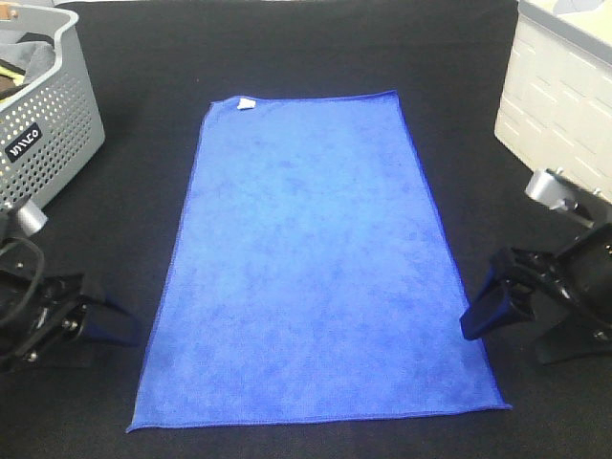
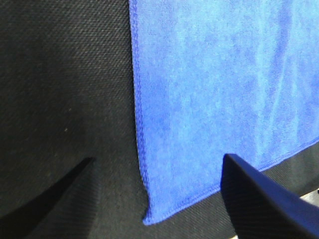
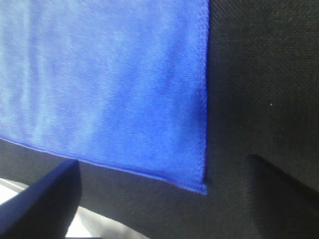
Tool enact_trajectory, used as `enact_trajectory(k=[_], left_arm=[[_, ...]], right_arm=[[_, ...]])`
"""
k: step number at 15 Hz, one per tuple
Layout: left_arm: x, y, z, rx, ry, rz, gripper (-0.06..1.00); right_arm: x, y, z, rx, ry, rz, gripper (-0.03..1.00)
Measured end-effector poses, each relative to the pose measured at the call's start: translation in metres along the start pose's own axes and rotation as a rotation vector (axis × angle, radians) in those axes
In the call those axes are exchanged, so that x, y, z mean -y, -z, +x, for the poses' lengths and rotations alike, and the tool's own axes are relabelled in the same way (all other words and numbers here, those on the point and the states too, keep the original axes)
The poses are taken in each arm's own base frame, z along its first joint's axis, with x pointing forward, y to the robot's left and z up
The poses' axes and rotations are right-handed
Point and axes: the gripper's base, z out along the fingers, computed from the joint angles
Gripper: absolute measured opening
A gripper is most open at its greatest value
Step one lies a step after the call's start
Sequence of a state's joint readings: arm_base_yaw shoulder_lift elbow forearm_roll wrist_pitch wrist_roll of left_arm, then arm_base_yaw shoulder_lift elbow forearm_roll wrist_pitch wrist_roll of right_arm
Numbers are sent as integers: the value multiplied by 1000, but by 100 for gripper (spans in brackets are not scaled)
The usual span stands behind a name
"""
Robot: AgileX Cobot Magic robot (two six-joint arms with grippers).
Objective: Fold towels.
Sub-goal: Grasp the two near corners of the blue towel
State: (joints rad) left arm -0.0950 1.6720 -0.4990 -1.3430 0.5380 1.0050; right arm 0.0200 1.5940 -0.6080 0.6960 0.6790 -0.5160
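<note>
- The royal-blue microfibre towel [image 1: 316,268] lies flat and rectangular on the black woven table [image 1: 316,48], between the two claws. Its edges are stitched in darker blue.
- The left claw [image 2: 159,157] gapes wide and holds nothing; one towel corner lies below its gap.
- The right claw [image 3: 163,159] is also wide and empty, above the other near corner.
- A small white tag [image 1: 246,102] sits at a corner far from both claws.
- A grey perforated plastic basket [image 1: 48,115] stands beyond the left claw.
</note>
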Motion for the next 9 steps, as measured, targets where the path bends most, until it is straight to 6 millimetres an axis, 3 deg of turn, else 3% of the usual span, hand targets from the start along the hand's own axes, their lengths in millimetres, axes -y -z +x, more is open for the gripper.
enact_trajectory(k=[5, 9], left_arm=[[-2, -31, 2, -7, 0, 31, 66], [-2, -43, 2, -20, 40, 78, 65]], right_arm=[[-4, -43, -5, -35, 49, 3, 78], [-8, -52, -9, -29, 13, -21, 76]])
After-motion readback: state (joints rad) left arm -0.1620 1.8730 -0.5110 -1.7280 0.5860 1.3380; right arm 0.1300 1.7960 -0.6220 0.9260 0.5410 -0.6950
